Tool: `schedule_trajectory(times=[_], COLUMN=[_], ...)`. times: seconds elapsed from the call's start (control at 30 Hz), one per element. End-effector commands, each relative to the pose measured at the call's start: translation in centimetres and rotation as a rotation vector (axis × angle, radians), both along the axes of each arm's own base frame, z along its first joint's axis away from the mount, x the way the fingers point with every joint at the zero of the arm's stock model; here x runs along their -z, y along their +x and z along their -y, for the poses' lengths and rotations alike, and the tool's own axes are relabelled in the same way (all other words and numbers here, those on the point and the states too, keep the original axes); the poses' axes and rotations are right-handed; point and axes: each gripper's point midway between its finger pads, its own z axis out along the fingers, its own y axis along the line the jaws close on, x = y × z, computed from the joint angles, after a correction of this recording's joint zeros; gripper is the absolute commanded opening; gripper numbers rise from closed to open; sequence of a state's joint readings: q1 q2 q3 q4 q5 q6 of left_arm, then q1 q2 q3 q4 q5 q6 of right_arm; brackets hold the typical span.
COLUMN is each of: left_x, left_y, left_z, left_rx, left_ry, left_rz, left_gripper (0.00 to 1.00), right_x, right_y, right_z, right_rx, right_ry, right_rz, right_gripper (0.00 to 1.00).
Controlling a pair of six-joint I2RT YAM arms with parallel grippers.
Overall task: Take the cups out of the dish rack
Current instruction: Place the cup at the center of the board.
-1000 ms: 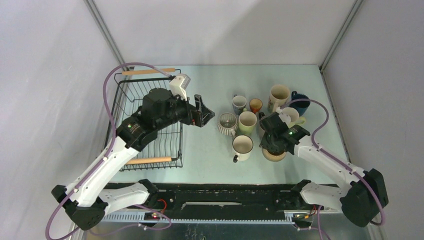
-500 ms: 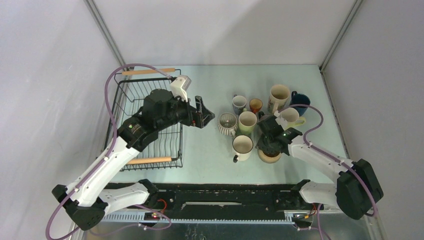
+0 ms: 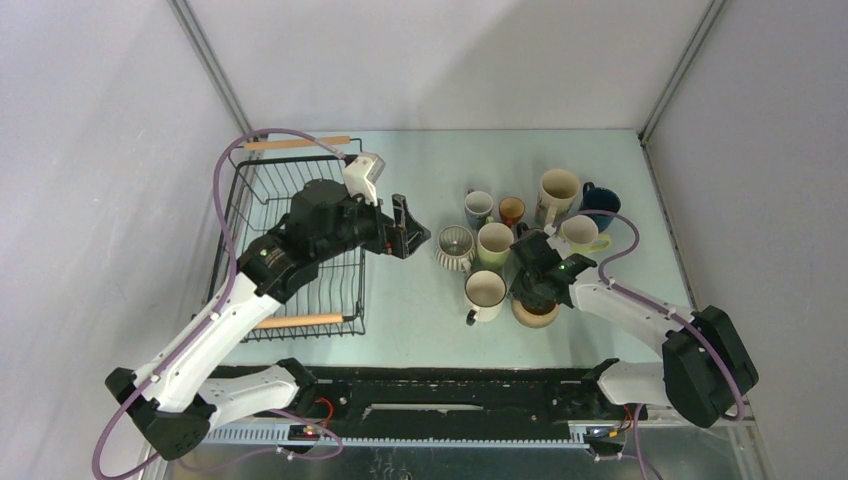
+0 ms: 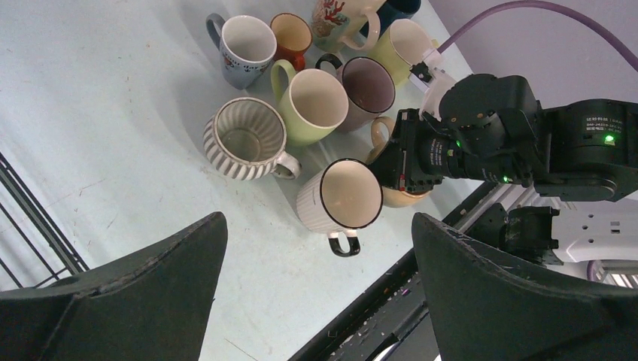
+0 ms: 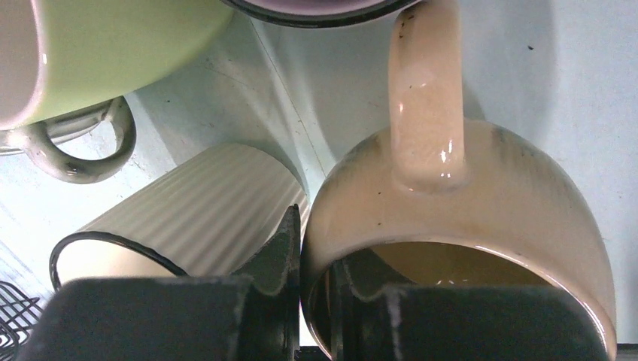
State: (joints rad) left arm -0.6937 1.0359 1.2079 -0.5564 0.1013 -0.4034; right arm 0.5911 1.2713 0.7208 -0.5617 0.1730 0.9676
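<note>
Top external view: shows the left pincer (image 3: 408, 228) hanging above the table (image 3: 400, 310) with its fingers spread wide apart, gripping nothing. Just to its left, the black wire rack (image 3: 250, 215), crossed by that arm. To its right, near, the cups (image 3: 494, 243), all standing rim up on the table in one tight cluster and well clear of the rack. Closest to that pincer, a ribbed grey-white mug (image 3: 453, 247). At the near edge of the cluster, the right pincer (image 3: 533, 296), clamped on the rim of a tan mug (image 3: 537, 316). From the right wrist: one finger (image 5: 274, 259) pressed against the outside of the tan wall, the other inside the mug, with the handle (image 5: 425, 90) pointing straight away from the pincer. Just left of that pincer, very close to the outer finger, a ribbed cream mug (image 5: 203, 199) with a dark rim. Cannot tell whether the tan mug sits on the table or hangs just above it.
</note>
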Motion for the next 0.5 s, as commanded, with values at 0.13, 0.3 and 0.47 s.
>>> schedule_trajectory(times=[0.13,0.3,0.47], left_x=[0.66,0.78,0.74], left_y=[0.05,0.02,0.01], left_z=[0.46,0.6,0.66], left_rx=[0.028,0.033,0.035], left_ry=[0.013,0.01,0.009], left_rz=[0.016,0.008,0.007], left_gripper=[1.0,1.0,1.0], right_x=[-0.85,-0.82,-1.19], right_y=[1.52,1.34,1.2], right_z=[-0.31,-0.36,-0.36], right_rx=[0.035,0.028,0.029], right_ry=[0.021,0.021,0.027], right_rz=[0.057,0.052,0.058], right_gripper=[0.23,0.3,0.34])
